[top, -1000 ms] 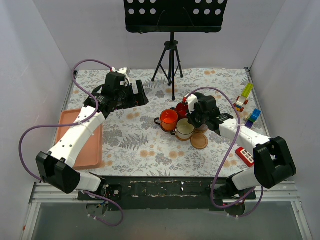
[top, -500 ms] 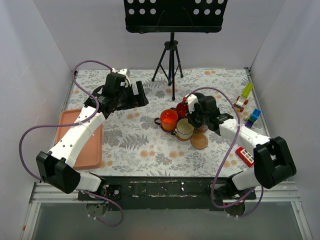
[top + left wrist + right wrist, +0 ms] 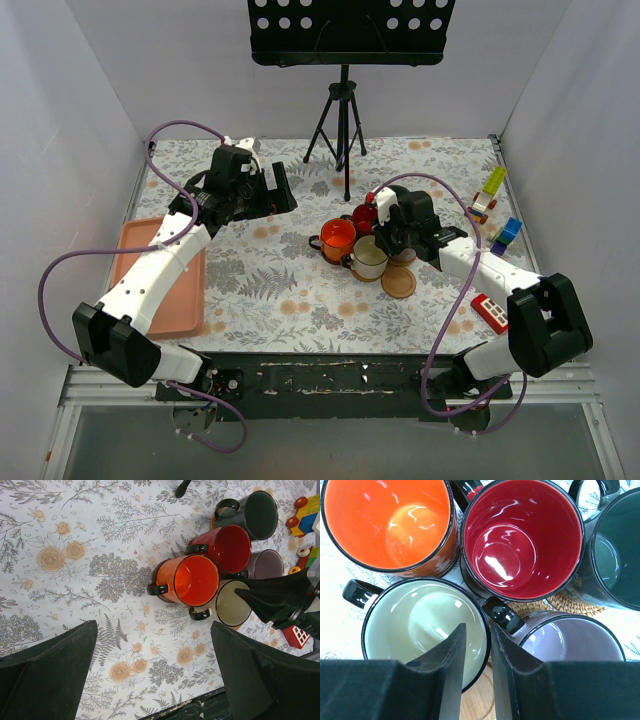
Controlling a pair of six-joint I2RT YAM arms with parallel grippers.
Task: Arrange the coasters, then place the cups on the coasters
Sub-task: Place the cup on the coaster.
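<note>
Five cups stand bunched mid-table: orange [image 3: 338, 238], red [image 3: 520, 535], dark green [image 3: 620, 550], cream [image 3: 415, 620] and purple-grey [image 3: 570, 640]. Woven tan coasters show under the purple-grey and green cups. A wood coaster [image 3: 398, 281] lies partly under the cream cup. My right gripper [image 3: 477, 635] hangs over the cream cup's rim, one finger inside and one outside. Its jaws are slightly parted and do not pinch the rim. My left gripper [image 3: 152, 645] hovers wide open above bare cloth, left of the cups, holding nothing.
A salmon-pink tray [image 3: 189, 287] lies at the left edge. Toy blocks [image 3: 495, 190] and a red block [image 3: 489, 311] sit along the right side. A tripod music stand [image 3: 343, 120] rises at the back, behind the cups.
My right gripper's jaws have parted from shut on the cream cup's rim. The cup stays where it stood. The left arm has barely moved.
</note>
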